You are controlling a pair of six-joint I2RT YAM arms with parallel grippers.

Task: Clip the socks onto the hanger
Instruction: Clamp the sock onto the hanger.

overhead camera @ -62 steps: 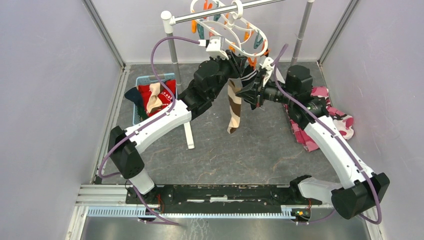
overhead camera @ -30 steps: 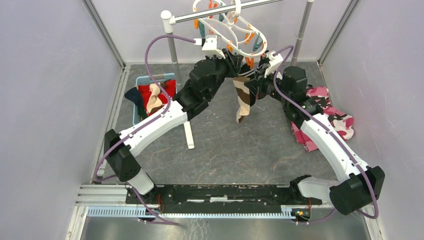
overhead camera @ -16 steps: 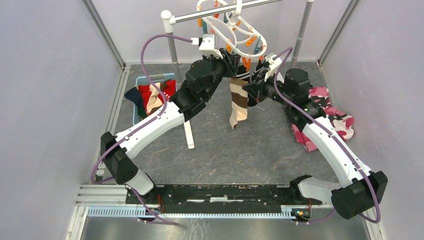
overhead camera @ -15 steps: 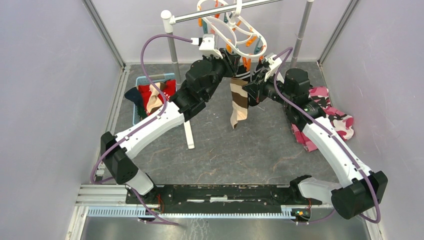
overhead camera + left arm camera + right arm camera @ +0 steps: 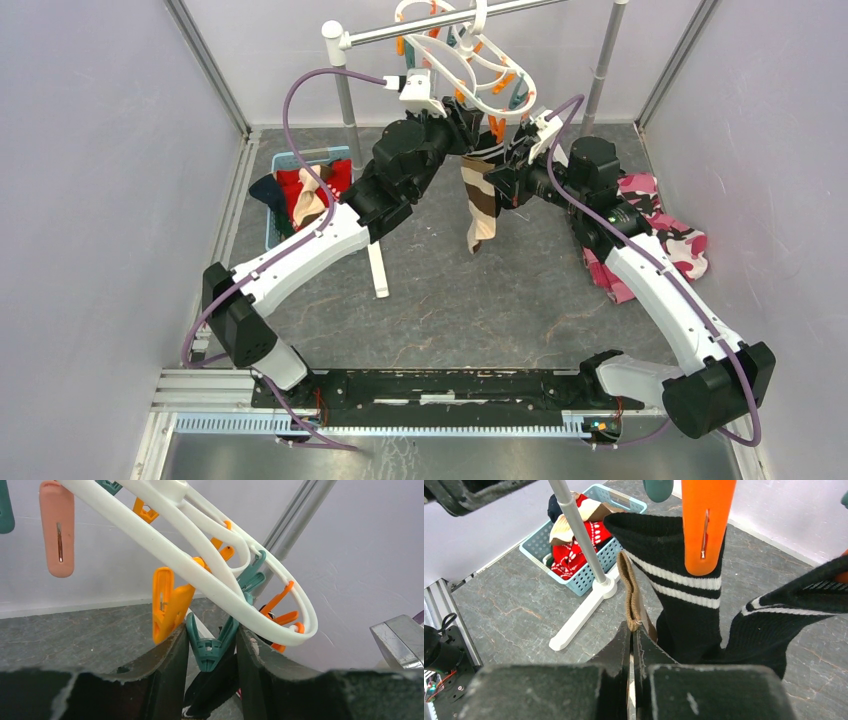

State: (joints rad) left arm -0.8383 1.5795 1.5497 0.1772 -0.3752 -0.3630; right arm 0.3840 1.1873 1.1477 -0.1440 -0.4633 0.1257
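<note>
1. Grey marbled table point(image 5: 470, 310) is enclosed by pale lilac walls point(image 5: 100, 150), and a silver pole rack point(image 5: 345, 100) is set at its far edge.
2. From the rack's bar the white hanger point(image 5: 150, 540) is hung at a tilt, with orange and teal clothespins dangling from its ring.
3. A teal clothespin point(image 5: 206, 655) is pinched between the fingers of the left gripper point(image 5: 212, 635), just under the ring.
4. The edge of a brown-and-beige sock point(image 5: 481, 205) is clamped by the tightly closed right gripper point(image 5: 631, 630). The sock is held just below the hanger, between the two grippers, with its toe hanging above the table.
5. Beside it a black striped sock point(image 5: 684, 570) is clipped by an orange clothespin point(image 5: 701, 520) (a second black sock point(image 5: 794, 595) is seen to its right).
6. A red sock point(image 5: 300, 185), a beige sock point(image 5: 308, 205) and a dark sock point(image 5: 266, 190) are piled in a blue basket point(image 5: 591, 570) at the far left.
7. A pink camouflage cloth point(image 5: 685, 245) is spread at the far right.
</note>
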